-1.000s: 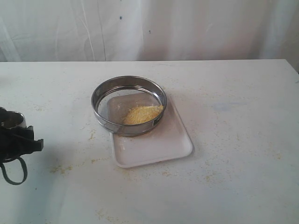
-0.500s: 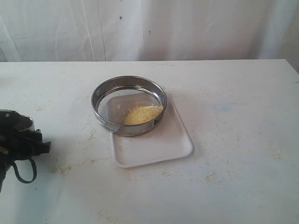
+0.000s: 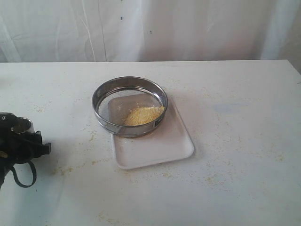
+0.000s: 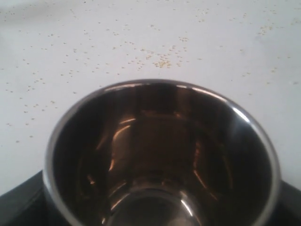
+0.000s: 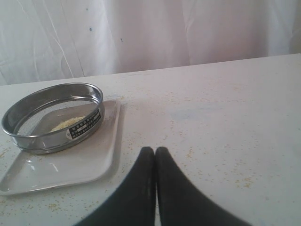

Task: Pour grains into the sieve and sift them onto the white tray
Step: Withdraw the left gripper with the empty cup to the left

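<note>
Over the last second the left gripper [image 3: 22, 140] shifts a little toward the middle of the table [image 3: 235, 155] in the exterior view, carrying the steel cup [image 3: 19, 125] with it. In the last half second it barely moves, so we record the arm as nearly at rest at the left edge of the scene. Its jaws stand wide and clamp the cup's wall on both sides. The left wrist view looks straight into the cup [image 4: 160, 155], and we see only bare reflective metal, no contents. Whether the cup's base touches the table we cannot tell. Nothing else has changed. The sieve [image 3: 129, 106] sits on the far end of the white tray [image 3: 160, 146], overlapping its rim there, and the near part of the tray is bare. The grains [image 3: 143, 115] lie as one yellowish heap inside the sieve, against the wall nearest the tray's bare part. The right gripper [image 5: 155, 151] hovers over the table with its fingers pressed together and holds nothing. Its camera shows the sieve well apart from it. Yellowish specks [image 4: 162, 61] dot the table beyond the cup. Our judgement: pouring is finished and the cup is being parked; sifting has not begun, since the heap looks undisturbed and we see no meal on the tray.
</note>
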`<action>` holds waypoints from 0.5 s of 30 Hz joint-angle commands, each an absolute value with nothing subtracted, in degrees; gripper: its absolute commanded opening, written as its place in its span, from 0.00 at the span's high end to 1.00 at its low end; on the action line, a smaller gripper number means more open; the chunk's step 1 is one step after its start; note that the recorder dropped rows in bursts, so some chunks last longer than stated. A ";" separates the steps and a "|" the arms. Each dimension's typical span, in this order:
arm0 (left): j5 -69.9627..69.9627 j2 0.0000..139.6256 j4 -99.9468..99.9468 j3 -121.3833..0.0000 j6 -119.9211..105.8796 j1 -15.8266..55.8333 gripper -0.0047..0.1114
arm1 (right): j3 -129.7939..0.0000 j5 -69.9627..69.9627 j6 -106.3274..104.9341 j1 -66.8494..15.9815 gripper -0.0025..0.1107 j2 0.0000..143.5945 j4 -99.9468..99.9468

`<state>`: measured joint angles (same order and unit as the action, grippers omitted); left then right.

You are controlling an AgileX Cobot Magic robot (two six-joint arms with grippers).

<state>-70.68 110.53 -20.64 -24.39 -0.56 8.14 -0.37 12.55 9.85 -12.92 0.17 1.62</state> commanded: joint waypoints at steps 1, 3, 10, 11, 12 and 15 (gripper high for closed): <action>-69.96 110.69 -20.04 -23.72 0.00 7.96 0.39 | 0.00 12.64 10.17 -12.55 0.98 0.00 1.69; -69.96 110.69 -20.02 -23.72 0.00 7.96 0.35 | 0.00 12.64 10.17 -12.55 0.98 0.00 1.69; -69.96 110.58 -20.02 -23.72 1.33 7.96 0.09 | 0.00 12.64 10.17 -12.55 0.98 0.00 1.69; -69.96 110.58 -20.02 -23.60 1.33 8.10 0.09 | 0.00 12.64 10.17 -12.55 0.98 0.00 1.69; -69.96 110.29 -20.02 -23.29 1.33 8.10 0.09 | 0.00 12.64 10.17 -12.55 0.98 0.00 1.69; -69.96 109.04 -20.07 -22.31 1.54 8.10 0.09 | 0.00 12.64 10.17 -12.55 0.98 0.00 1.69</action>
